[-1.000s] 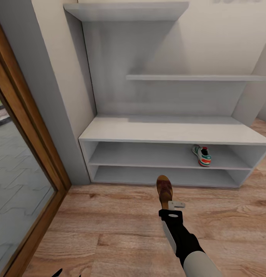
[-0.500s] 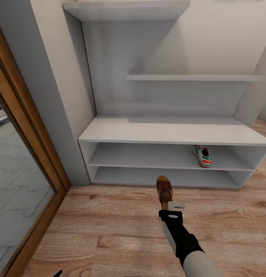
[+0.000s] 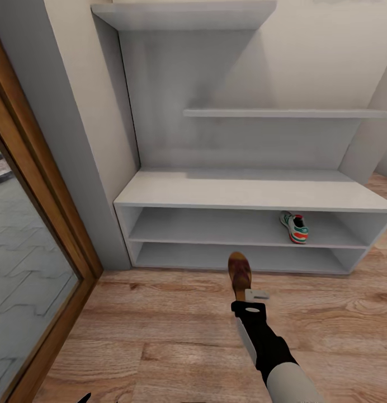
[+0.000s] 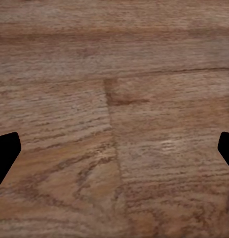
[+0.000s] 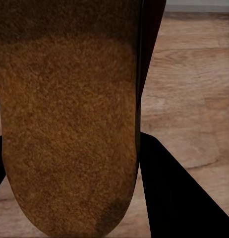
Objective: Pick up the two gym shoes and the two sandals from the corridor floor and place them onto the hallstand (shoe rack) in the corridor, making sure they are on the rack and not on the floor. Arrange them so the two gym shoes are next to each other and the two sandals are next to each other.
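A brown sandal [image 3: 239,274] hangs over the corridor floor [image 3: 160,324] just in front of the hallstand [image 3: 244,193]. My right gripper [image 3: 246,299] is shut on its heel end, and the toe points at the low shelves. Close up in the right wrist view, the mottled footbed of the sandal [image 5: 70,124] sits between the two dark fingers [image 5: 179,193]. One gym shoe [image 3: 295,226] lies on the upper open shelf, toward the right. In the left wrist view my left gripper [image 4: 114,151] is open over bare floor planks, with its fingertips [image 4: 5,151] at the picture's sides.
A wood-framed glass door [image 3: 31,246] stands at the left, with a grey wall post [image 3: 87,157] between it and the hallstand. Stepped wall shelves [image 3: 283,113] rise above the bench top. Open floor lies on both sides of my right arm.
The right gripper has carried the sandal slightly forward and up, toward the rack. The view itself shifted very little.
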You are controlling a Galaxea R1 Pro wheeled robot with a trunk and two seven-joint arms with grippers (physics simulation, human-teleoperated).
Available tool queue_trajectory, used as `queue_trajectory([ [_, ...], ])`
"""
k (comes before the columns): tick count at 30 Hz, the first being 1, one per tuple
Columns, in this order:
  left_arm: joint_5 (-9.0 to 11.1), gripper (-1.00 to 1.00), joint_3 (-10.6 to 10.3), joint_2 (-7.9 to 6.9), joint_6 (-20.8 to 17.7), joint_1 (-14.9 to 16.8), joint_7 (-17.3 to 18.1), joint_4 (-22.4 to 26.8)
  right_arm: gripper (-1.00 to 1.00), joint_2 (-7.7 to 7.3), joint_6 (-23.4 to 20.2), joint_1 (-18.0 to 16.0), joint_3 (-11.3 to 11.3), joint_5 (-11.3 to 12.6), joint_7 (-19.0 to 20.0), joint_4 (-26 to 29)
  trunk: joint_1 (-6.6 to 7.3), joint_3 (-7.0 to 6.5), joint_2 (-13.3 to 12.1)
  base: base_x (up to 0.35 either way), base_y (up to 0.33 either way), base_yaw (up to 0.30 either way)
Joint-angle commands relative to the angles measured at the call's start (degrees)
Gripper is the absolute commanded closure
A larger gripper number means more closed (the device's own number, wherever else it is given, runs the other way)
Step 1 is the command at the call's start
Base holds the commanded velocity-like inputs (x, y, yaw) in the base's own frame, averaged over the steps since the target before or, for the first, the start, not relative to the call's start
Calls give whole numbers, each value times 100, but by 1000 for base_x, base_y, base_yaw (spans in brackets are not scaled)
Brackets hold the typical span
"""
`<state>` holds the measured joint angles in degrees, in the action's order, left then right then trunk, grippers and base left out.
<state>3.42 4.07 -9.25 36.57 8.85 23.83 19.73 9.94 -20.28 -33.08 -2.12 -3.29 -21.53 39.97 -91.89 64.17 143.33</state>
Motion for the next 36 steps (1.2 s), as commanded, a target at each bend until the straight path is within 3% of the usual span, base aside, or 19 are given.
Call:
queue_trajectory([
  [1, 35, -100, 25, 2, -5, 3, 60, -4, 100, 6, -74, -6, -16, -14, -9, 42, 1, 5, 2, 0, 0, 0],
  [18, 27, -100, -5, 2, 1, 3, 61, -51, 100, 6, -747, -189, -16, -6, -1, 603, 1, 5, 2, 0, 0, 0],
  [19, 27, -100, -6, 2, 1, 3, 61, -51, 100, 6, -2011, -189, -16, -1, -1, 1606, 1, 5, 2, 0, 0, 0],
  [25, 27, -100, -11, 2, 0, 3, 61, -52, 100, 6, -2021, -190, -16, 152, -1, 1797, -14, 138, 10, 0, 0, 0],
  [36, 27, -100, -11, 2, 0, 3, 61, -56, 100, 6, -2023, -190, -16, 180, -1, 1829, -43, 443, 25, 0, 0, 0],
])
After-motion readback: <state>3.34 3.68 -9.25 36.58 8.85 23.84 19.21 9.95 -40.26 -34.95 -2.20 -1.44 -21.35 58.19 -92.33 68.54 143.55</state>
